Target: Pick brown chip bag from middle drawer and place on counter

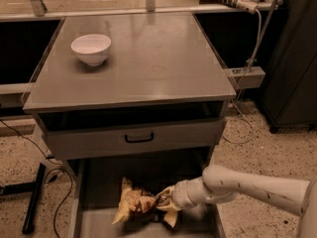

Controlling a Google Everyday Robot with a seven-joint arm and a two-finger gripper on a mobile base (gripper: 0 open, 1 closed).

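Crinkly dark-brown chip bag with pale yellow ends (134, 203): lying in the open shallow grey metal drawer (100, 218) | gripper (163, 201): at the bag's right end, fingers pinching it | handling: lift straight up clear of the drawer walls, then carry to the glossy grey desk (158, 68), away from the white bowl (91, 47)

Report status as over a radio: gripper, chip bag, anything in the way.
Status: gripper low in middle drawer, at brown chip bag. Bag lying on drawer floor. Only white bowl on counter, far left.
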